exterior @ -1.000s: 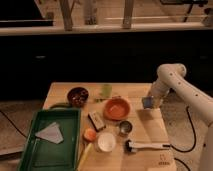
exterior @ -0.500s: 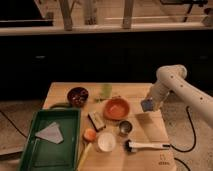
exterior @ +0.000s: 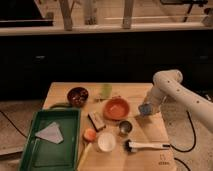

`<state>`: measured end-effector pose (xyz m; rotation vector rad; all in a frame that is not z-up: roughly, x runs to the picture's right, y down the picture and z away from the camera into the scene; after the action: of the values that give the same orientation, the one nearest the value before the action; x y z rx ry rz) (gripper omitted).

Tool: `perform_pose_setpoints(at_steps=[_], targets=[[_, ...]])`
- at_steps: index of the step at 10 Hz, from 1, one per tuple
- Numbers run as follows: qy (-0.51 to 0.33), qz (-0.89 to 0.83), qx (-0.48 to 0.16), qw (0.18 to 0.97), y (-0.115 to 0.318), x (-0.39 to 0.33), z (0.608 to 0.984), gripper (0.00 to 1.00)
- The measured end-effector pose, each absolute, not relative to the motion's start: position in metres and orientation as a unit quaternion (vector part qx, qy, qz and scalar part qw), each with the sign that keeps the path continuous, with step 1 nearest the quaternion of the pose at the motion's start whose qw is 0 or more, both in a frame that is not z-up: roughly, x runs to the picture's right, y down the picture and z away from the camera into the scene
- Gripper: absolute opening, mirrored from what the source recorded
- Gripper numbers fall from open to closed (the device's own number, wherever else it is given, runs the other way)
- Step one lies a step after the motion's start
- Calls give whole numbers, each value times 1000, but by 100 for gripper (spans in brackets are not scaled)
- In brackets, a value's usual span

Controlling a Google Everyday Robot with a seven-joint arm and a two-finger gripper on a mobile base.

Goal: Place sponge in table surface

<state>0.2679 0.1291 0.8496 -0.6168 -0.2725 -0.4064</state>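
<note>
The gripper [exterior: 147,107] hangs low over the right side of the desk [exterior: 150,134], just right of the orange bowl [exterior: 116,108]. Its fingers grasp the blue sponge [exterior: 144,110]; whether the sponge touches the wood cannot be told.

One raised camera looks down across the table surface [exterior: 151,133], gripper [exterior: 146,107] at right.

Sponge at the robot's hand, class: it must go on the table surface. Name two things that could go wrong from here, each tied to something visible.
1. The sponge is at the hand, near the side edge of the table surface; released there, it might drop off the side.
2. The orange bowl sits close beside it; drifting that way, the sponge could land in the bowl, not on bare wood.
</note>
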Motion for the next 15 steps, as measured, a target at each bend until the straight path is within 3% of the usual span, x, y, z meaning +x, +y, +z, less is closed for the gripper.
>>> perform_pose_setpoints(at_steps=[4,6,11,12,14,15], targets=[[-142,-197,-312,919,146,267,872,0],[-148,-194,-314,917,151,266,880,6],[-155,-192,-316,916,155,266,886,53],[-155,-193,-317,916,155,265,886,68],[-154,-195,-319,915,155,266,886,80],[-153,-196,-320,914,155,265,886,80]])
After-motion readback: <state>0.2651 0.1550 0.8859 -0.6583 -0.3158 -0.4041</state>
